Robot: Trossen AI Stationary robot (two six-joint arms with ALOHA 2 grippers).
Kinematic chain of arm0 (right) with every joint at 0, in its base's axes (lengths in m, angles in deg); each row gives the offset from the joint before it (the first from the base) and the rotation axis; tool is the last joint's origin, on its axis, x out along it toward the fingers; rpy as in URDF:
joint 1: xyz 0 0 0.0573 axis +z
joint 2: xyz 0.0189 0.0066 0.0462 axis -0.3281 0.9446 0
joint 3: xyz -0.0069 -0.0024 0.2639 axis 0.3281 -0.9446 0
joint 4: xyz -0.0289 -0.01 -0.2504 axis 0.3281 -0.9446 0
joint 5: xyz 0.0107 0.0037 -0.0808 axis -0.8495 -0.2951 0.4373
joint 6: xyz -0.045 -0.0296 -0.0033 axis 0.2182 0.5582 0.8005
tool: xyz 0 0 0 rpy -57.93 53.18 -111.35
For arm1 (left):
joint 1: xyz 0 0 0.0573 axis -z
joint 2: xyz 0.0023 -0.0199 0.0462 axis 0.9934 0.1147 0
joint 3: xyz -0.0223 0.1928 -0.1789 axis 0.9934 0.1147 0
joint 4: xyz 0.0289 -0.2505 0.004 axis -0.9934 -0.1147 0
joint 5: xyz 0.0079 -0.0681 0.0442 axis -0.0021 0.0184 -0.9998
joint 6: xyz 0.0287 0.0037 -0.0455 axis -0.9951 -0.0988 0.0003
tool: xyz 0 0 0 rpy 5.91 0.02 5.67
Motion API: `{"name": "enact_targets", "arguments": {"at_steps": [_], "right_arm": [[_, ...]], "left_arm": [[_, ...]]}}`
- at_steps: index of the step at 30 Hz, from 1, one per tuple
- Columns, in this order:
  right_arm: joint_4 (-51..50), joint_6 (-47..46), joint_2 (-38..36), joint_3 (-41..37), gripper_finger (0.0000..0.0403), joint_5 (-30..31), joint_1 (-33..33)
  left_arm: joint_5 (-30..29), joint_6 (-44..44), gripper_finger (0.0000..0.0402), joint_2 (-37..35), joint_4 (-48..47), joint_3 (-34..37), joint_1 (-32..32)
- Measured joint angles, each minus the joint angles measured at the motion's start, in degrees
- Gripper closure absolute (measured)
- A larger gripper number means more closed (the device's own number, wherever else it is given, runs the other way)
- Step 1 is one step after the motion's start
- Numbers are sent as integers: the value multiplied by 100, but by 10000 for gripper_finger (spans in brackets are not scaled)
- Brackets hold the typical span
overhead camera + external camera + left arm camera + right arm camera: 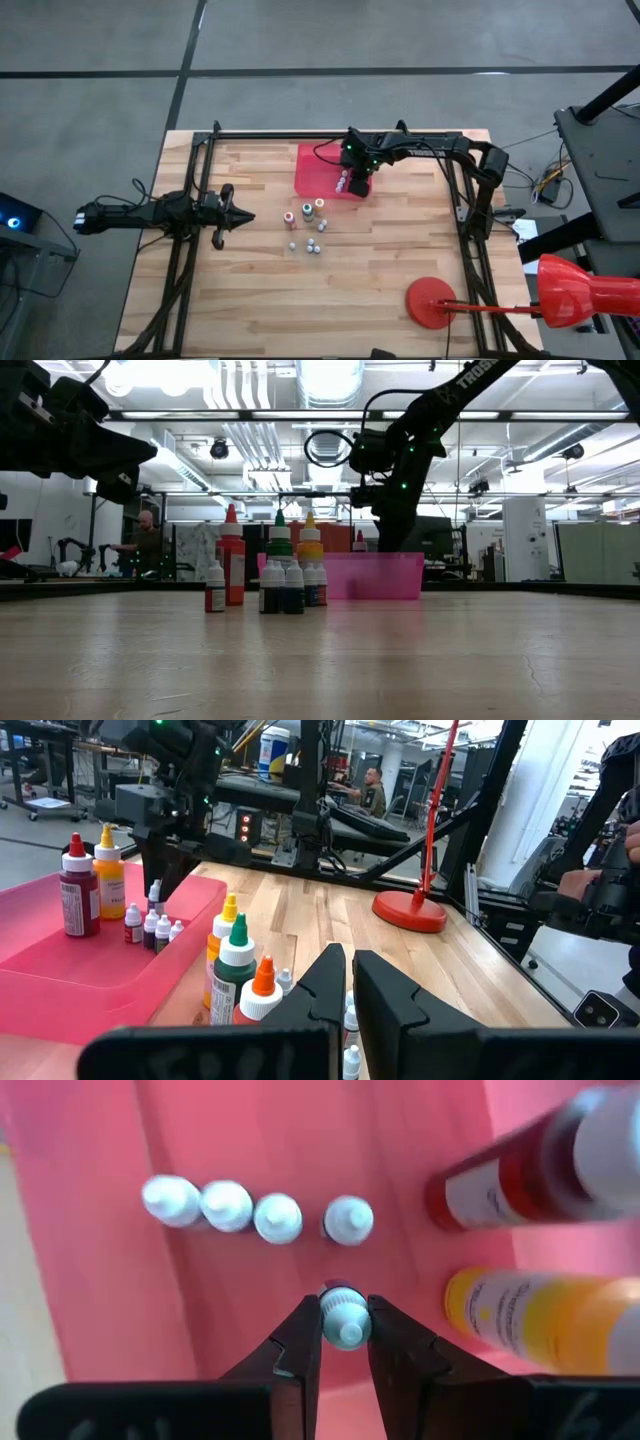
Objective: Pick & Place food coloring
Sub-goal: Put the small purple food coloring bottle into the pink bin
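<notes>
We saw the right gripper (345, 1342) pointing straight down over the red tray (318, 170), which sat by the table's far edge, approx. mid-width. Its fingers were narrow and clamped on the pale cap of one small bottle (345, 1320), fingertips touching the cap on both sides. We couldn't tell if that bottle's base was resting on the tray floor or just above it.

Inside the tray, in the right wrist view, a row of four small white-capped bottles (256, 1210) stood upright just beside the held one, w/ a taller red bottle (520, 1175) and a taller orange-yellow bottle (540, 1315) near the tray's other wall. The left wrist view showed the same group upright, the red and orange ones nearest the tray's corner, the small ones next to them.

The rest of the food coloring (308, 225) stood on the wooden table (390, 270) nr. its centre, close in front of the tray: a few taller bottles w/ orange, green and yellow caps (279, 550), plus small dark ones clustered at their feet.

The left gripper (243, 216) hung above the table by its left edge, fingers closed on nothing, pointing toward the cluster.

A red lamp base (430, 302) sat nr. the table's near right corner.
</notes>
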Motion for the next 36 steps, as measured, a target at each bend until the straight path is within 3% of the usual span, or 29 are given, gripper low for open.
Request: {"name": "enact_targets", "arguments": {"at_steps": [36], "right_arm": [[405,-304,-11,-276,344,1,-281]], "left_arm": [[1,0,402,0,0,0,1]]}}
